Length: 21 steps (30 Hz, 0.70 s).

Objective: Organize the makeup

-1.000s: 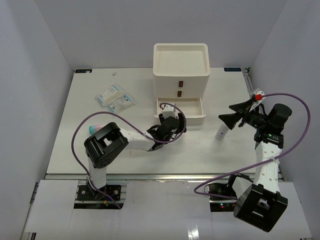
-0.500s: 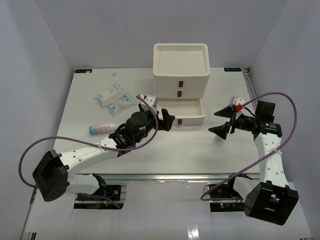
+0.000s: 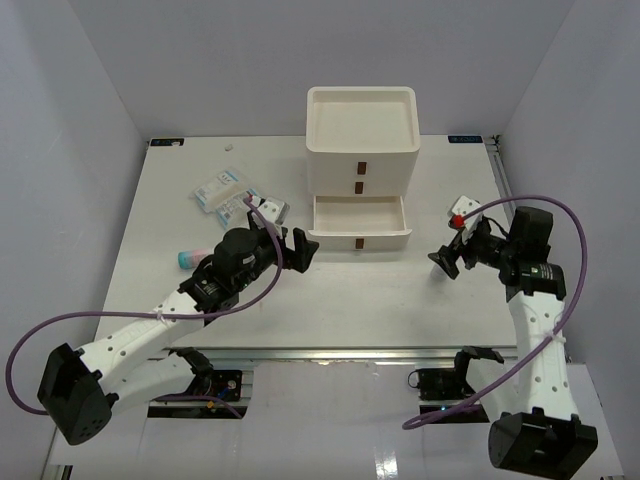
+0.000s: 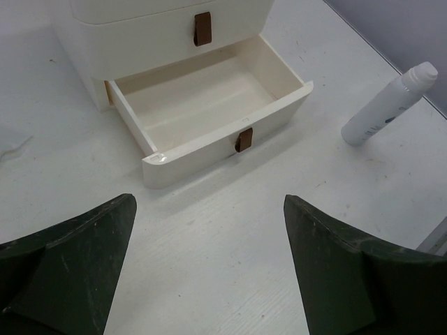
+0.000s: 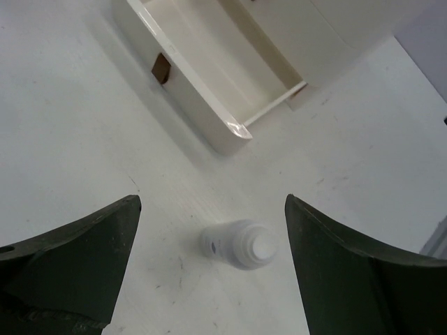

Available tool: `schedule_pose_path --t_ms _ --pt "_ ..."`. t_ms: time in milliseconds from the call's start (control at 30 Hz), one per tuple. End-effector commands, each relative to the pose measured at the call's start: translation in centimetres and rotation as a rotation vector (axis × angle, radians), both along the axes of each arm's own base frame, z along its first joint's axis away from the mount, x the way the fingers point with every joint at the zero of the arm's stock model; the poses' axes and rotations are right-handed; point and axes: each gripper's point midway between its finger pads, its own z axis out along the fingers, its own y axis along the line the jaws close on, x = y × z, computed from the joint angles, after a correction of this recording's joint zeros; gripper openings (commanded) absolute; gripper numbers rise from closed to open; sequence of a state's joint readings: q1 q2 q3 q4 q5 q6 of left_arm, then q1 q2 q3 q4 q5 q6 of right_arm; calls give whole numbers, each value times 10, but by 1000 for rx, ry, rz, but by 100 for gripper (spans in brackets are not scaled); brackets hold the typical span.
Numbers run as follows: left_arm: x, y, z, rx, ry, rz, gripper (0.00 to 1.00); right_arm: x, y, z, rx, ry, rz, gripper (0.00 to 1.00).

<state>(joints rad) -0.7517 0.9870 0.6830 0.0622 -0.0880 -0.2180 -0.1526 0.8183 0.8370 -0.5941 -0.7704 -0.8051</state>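
the left hand (image 4: 209, 279) is spread wide, nothing between its dark fingers (image 4: 70, 265); it hangs over bare counter just in front of the pulled-out bottom drawer (image 4: 209, 105); the right hand (image 5: 213, 272) is also wide open and holds nothing; under it, between its two fingers in the wrist view and touching neither, stands the slim white plastic tube (image 5: 241, 244), seen almost end-on with its rounded white cap toward the camera; the left wrist view shows its whole length, a smooth white cylinder with faint grey print, upright on the counter off the drawer's right corner and apart from it; the pink tube with a teal cap (image 3: 190, 257) lies on the left part of the counter, partly hidden by the left arm; the clear packets with white and blue contents (image 3: 225, 190) sit in a small overlapping heap farther back on the left; the large white three-drawer plastic box (image 3: 360, 130) stands at the back middle, open tray on top, small brown handles, upper two drawers shut; the white matte counter (image 3: 380, 290) shows faint scuffs; pale lilac-grey panels close it in on the left, back and right; purple cables loop from both arms
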Motion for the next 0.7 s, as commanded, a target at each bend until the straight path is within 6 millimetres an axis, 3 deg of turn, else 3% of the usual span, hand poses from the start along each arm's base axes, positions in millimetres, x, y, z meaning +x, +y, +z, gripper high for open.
schedule_pose_path --t_ms 0,200,367,667 --pt "-6 -6 35 8 -51 -77 98 2 -31 -7 28 -22 -181 90" --pt "-8 11 51 137 -140 -81 98 -2 -43 -22 137 5 -200 90" --pt "-15 35 24 205 -176 -34 98 -9 -38 -46 181 9 -125 90" --pt "-28 37 33 156 -216 -64 98 2 -40 -82 241 42 -132 90"
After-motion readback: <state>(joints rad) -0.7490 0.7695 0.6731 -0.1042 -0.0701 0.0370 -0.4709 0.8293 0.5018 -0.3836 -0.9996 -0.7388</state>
